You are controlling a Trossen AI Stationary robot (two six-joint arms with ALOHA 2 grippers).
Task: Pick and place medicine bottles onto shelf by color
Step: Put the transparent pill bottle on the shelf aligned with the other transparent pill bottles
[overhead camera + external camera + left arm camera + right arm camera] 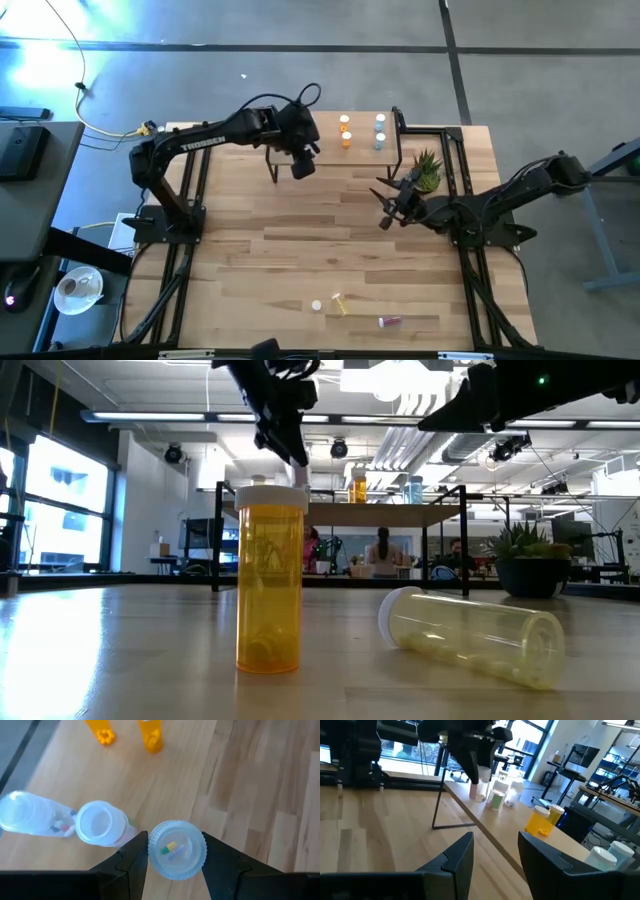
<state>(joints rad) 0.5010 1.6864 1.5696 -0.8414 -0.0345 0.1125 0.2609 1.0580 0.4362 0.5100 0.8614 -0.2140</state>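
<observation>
My left gripper [303, 165] is over the shelf's [330, 150] left part, shut on a clear medicine bottle [176, 849] with coloured pills inside. On the shelf top beside it, a white-capped bottle [100, 822] stands and a clear one [30, 815] stands upright too. Farther along the shelf stand two orange bottles [345, 132] and two blue-grey ones [380, 131]. My right gripper [390, 207] hovers open with nothing in it, left of the plant. Three bottles [340, 303] sit near the table's front edge; in the low view one amber bottle [270, 585] stands upright and a pale one [470, 635] lies flat. My left gripper pinches the clear bottle between its two fingers, on opposite sides of its ribbed cap end [155, 851]. The fingers come slanting down from above. The bottle stands upright below them [479, 790], cap up. Whether its base touches the shelf top I cannot tell.
A green spiky potted plant [428, 172] stands on the table by the shelf's right legs, close to my right gripper. The shelf's thin black legs [439, 790] stand on the tabletop. Bare wood planks [300, 240] lie between the shelf and the front bottles.
</observation>
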